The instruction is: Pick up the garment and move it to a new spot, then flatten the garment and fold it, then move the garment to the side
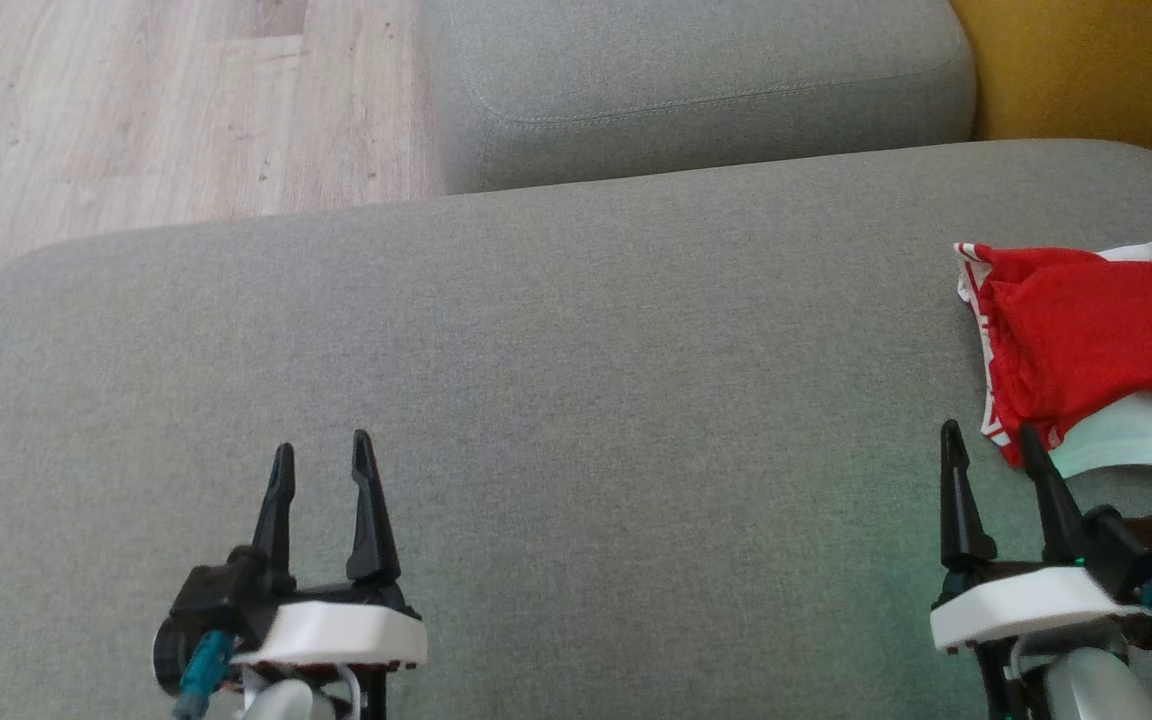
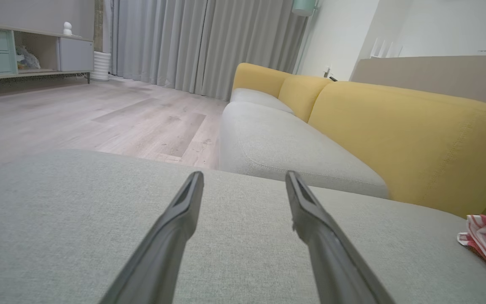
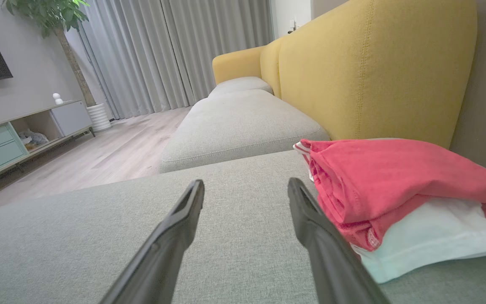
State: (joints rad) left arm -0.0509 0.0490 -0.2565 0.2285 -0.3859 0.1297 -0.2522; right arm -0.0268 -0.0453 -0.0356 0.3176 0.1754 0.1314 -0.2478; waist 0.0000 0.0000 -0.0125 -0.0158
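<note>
As the garment (image 1: 1086, 330) lies folded aside, I judge us finished; left gripper (image 1: 323, 442) and right gripper (image 1: 989, 428) gape empty, so I'd just park.

Soft, even light; shadows faint. Head view hazy, green glow on cushion (image 1: 576, 350) beside right gripper (image 1: 988, 430). Wrist views wide-angle, edges bowed, near fingers (image 3: 175, 236) blurred.

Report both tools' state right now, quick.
Left tool: open, holding nothing.
Right tool: open, holding nothing, close beside the red garment.
</note>
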